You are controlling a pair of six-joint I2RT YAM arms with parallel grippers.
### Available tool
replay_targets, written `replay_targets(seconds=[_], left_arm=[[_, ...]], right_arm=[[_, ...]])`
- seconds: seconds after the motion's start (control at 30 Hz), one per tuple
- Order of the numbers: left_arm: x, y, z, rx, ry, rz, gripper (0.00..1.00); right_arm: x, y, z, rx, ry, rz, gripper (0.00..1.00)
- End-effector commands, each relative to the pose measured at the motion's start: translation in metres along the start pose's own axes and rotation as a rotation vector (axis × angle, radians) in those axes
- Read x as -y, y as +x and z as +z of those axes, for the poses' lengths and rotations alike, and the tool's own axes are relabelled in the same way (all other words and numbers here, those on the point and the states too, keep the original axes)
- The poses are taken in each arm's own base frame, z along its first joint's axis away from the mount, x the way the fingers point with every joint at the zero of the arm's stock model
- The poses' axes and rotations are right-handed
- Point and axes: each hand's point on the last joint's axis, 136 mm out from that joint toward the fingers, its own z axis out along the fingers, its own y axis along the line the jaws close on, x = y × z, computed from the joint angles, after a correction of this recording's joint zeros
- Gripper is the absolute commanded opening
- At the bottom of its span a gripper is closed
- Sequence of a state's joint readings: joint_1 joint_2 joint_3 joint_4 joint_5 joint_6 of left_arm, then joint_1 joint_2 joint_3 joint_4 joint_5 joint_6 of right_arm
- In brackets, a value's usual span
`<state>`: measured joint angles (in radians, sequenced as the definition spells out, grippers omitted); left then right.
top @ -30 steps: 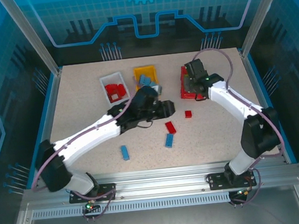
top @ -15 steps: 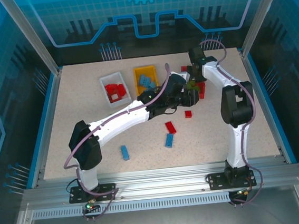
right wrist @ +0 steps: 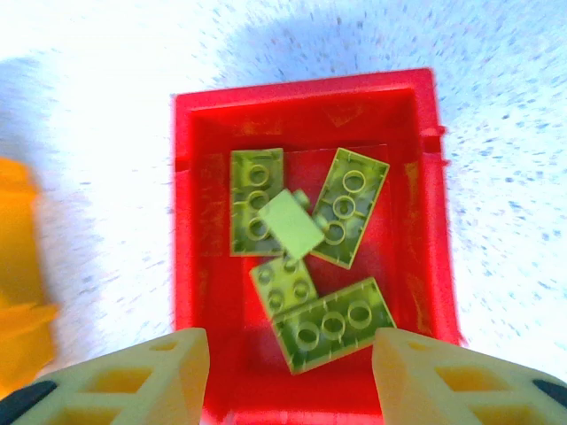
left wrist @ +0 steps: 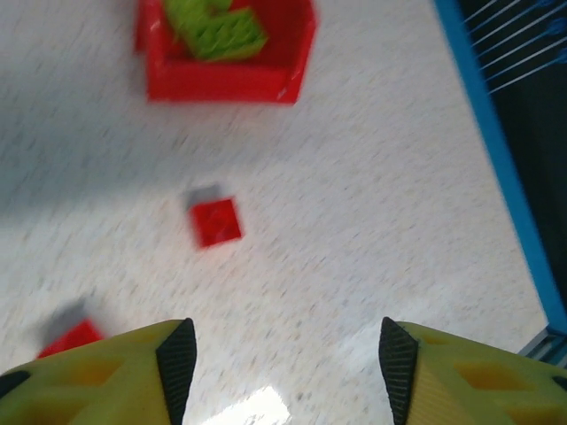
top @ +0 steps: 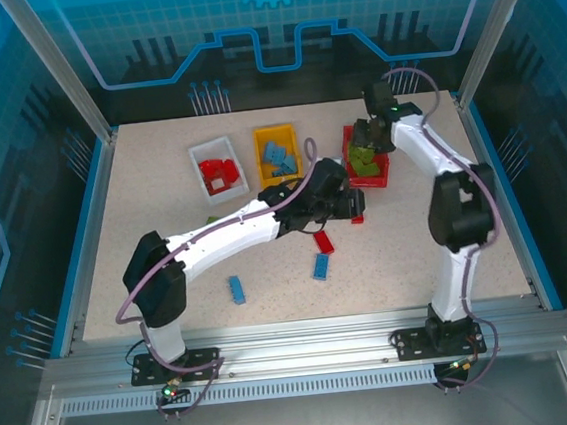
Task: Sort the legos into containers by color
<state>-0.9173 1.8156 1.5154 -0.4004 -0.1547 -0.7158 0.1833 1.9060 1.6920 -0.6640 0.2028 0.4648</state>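
Note:
My right gripper (right wrist: 291,376) hangs open over the red container (right wrist: 188,266), which holds several lime green legos (right wrist: 332,323). A small green one (right wrist: 292,223) lies tilted on top of the others. In the top view this gripper (top: 366,146) is above that bin (top: 382,171). My left gripper (left wrist: 288,359) is open and empty well above the table, with a small red lego (left wrist: 216,221) ahead of it and another red lego (left wrist: 75,336) by its left finger. The white container (top: 198,160) holds red legos, and the yellow container (top: 260,136) holds blue ones.
Loose on the table in front of the arms lie a red brick (top: 357,216), a longer red brick (top: 323,242) and two blue bricks (top: 321,265) (top: 237,289). The blue side rail (left wrist: 496,150) runs along the table's right edge.
My left gripper moved toward the loose red brick and opened wider. My right gripper came over the red container and opened.

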Motion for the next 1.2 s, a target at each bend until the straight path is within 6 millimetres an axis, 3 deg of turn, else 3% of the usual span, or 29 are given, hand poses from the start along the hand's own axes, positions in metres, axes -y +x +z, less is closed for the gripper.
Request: replay_targets(seconds=[0.0, 0.1, 0.2, 0.4, 0.5, 0.63, 0.83, 1.07, 1.17], left_arm=[[-0.039, 0.025, -0.006, -0.079, -0.12, -0.148, 0.62], [-0.062, 0.04, 0.009, -0.145, -0.181, -0.241, 0.66], [-0.073, 0.053, 0.029, -0.219, -0.211, -0.316, 0.68], [-0.091, 0.074, 0.057, -0.307, -0.307, -0.366, 0.7], [-0.099, 0.078, 0.064, -0.31, -0.346, -0.365, 0.7], [-0.105, 0.082, 0.072, -0.319, -0.368, -0.369, 0.69], [-0.109, 0.087, 0.084, -0.322, -0.37, -0.378, 0.54], [-0.108, 0.078, 0.082, -0.295, -0.365, -0.37, 0.42], [-0.111, 0.061, 0.07, -0.242, -0.36, -0.368, 0.37]], right_arm=[[-0.012, -0.006, -0.079, 0.149, -0.066, -0.033, 0.5], [-0.016, 0.028, -0.116, 0.189, -0.101, -0.083, 0.52], [-0.019, 0.073, -0.142, 0.185, -0.142, -0.141, 0.56], [-0.018, 0.156, -0.17, 0.12, -0.245, -0.229, 0.63], [-0.017, 0.183, -0.183, 0.095, -0.314, -0.24, 0.66], [-0.009, 0.201, -0.196, 0.075, -0.346, -0.209, 0.66], [-0.005, 0.204, -0.205, 0.078, -0.349, -0.195, 0.65], [-0.02, 0.206, -0.201, 0.063, -0.367, -0.222, 0.63], [-0.032, 0.209, -0.201, 0.064, -0.394, -0.263, 0.61]])
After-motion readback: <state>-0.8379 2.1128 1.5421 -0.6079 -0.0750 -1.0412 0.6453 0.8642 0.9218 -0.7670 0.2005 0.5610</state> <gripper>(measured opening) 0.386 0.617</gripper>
